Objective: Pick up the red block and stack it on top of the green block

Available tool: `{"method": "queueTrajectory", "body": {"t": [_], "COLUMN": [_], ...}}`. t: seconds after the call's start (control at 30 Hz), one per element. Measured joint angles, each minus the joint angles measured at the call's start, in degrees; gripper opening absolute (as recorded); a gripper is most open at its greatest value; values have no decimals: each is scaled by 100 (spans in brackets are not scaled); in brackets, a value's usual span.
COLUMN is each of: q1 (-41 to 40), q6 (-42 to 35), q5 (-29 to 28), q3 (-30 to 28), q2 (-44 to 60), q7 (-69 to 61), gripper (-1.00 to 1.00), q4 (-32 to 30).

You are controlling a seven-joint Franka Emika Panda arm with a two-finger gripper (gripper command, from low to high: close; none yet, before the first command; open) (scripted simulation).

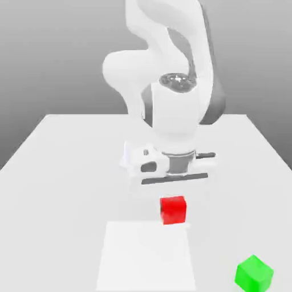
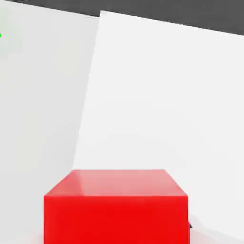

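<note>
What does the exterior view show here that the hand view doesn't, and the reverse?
Exterior alone: the white arm above the table, and the whole green block toward the exterior view's right, apart from the red block. Hand alone: the red block close up, with its top face and one side face. Shared: the red block and the lighter white panel on the table.

Red blocks: one small glossy red cube (image 1: 173, 209), also seen close up from the hand view (image 2: 116, 206).
Green blocks: one small bright green cube (image 1: 254, 274).
Blocks in all: two.
Robot arms: one white jointed arm (image 1: 171, 85).
Surfaces: one flat pale grey surface (image 1: 57, 171).
Marked patches: one lighter white rectangular patch (image 1: 145, 256) on the surface.
</note>
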Motion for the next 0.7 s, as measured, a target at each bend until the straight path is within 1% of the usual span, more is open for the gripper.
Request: {"method": "queueTrajectory", "body": {"t": [0.33, 0.4, 0.47, 0.5, 0.7], "q1": [484, 559, 626, 668, 688], "q6": [-1008, -916, -601, -427, -337], "q5": [-312, -431, -570, -631, -666], "q3": [588, 619, 560, 511, 488], "q2": [1092, 1413, 1806, 2000, 2098], "q7": [-1788, -1907, -1859, -1823, -1802], "gripper": [-100, -100, -100, 100, 100], "q4": [2076, 2296, 2368, 2387, 2397]}}
